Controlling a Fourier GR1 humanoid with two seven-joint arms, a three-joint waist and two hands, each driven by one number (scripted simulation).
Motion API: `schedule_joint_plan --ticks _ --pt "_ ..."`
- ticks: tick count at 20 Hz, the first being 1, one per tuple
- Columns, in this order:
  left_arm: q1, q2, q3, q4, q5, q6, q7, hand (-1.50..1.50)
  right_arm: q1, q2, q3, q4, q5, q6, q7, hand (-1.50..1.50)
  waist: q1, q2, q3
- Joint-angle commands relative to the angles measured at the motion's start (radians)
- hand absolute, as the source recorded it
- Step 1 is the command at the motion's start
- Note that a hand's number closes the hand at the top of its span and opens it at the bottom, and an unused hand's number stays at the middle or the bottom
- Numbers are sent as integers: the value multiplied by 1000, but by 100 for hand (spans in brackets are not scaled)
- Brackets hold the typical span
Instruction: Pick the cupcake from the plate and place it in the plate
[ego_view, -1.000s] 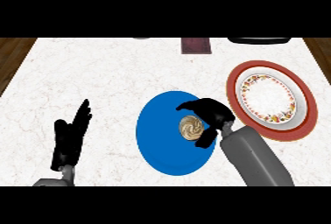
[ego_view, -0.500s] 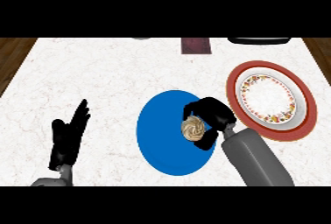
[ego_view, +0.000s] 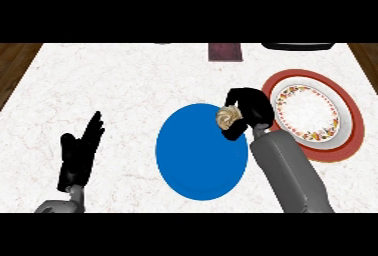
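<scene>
Fingers (ego_view: 238, 131) grip one cupcake (ego_view: 228, 117) (two plates).

Right robot hand (ego_view: 249, 111) moved cupcake (ego_view: 228, 117) toward blue plate's (ego_view: 199, 165) upper-right edge.

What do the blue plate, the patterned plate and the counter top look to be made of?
Blue plate: one flat, even blue with no shine, possibly matte plastic or glazed ceramic; the look leaves it open. Patterned plate: white centre, floral ring and red rim, which suggests painted ceramic. Counter top: white with faint veining, like marble or a marble-look stone.
</scene>
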Motion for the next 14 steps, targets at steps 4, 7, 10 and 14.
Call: schedule_joint_plan --ticks 4,7,10,14 --pt "-14 4 24 20 4 -9 -14 0 -52 -7 -24 -77 109 -161 131 150 -11 -4 0" --pt "-1 -31 0 8 -16 24 3 0 -52 10 -28 -181 153 -254 197 150 -19 -7 0" --pt "12 -13 14 13 -9 8 -9 0 -10 -59 -59 -242 218 -328 232 150 -22 -6 0" --pt "95 -13 -16 -92 -30 11 6 0 39 -81 -85 -406 238 -247 339 150 -14 -9 0"
